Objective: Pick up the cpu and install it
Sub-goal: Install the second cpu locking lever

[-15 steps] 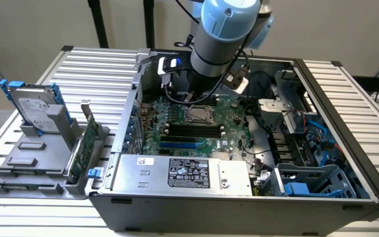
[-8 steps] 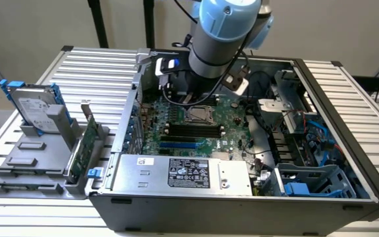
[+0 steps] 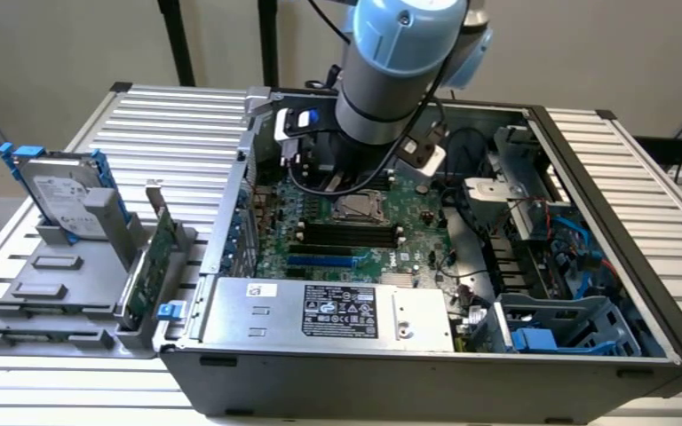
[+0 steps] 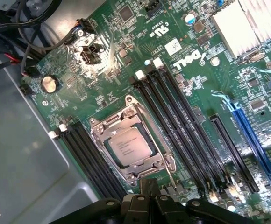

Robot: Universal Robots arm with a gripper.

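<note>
The cpu (image 4: 127, 145) lies flat inside the socket frame (image 4: 131, 140) on the green motherboard (image 4: 182, 88), its dull silver top facing up. In the exterior view the arm (image 3: 389, 80) reaches down into the open computer case (image 3: 436, 355), which rests on the ribbed metal surface (image 3: 163, 115), and the socket (image 3: 361, 209) sits just below the arm's wrist. The claw (image 4: 147, 198) hangs close above the socket's edge, and nothing appears to be held in it. Its dark linkages crowd the frame edge, and its fingers are together.

Judging by this, the placing step looks done or nearly so: the chip appears seated, though the view is too oblique to confirm it lies fully level. What remains calls for keeping clear of the memory slots (image 4: 182, 130) beside the socket without nudging the chip.
</note>
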